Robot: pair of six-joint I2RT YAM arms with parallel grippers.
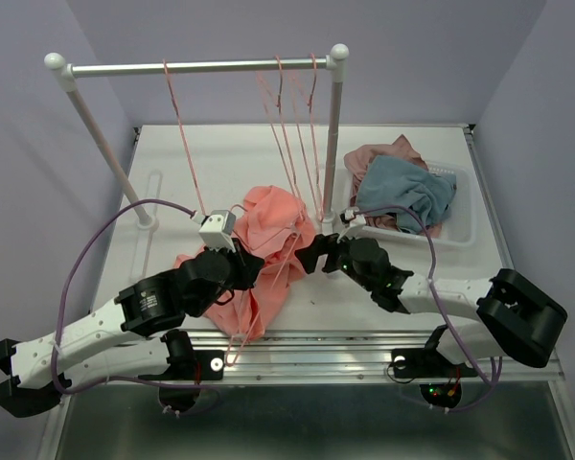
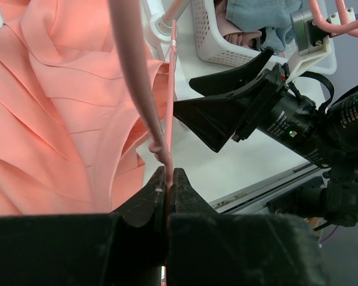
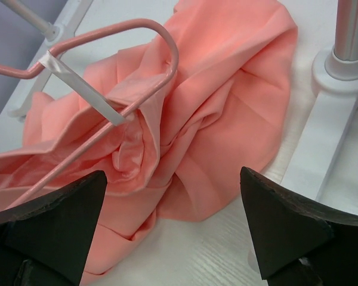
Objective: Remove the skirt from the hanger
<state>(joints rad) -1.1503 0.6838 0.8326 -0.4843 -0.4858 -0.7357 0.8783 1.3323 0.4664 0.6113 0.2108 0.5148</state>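
**Skirt heaped on the table, hanger still caught in it**

The salmon-coral pleated skirt (image 1: 273,225) lies crumpled on the white table (image 1: 172,163), just left of the right post of the clothes rack (image 1: 333,134). The pink wire hanger (image 3: 137,27) lies across the cloth. A white ribbon loop (image 3: 77,86) runs from the wire down into the folds, so we judge the skirt not yet free: that loop has to slip off the wire.

The left gripper (image 2: 167,179) has its fingers pressed together on a thin pink wire of the hanger, at the skirt's near edge. The right gripper (image 3: 173,226) is spread wide and holds nothing. It hovers just beside the skirt's right edge, with the cloth ahead of its fingers.
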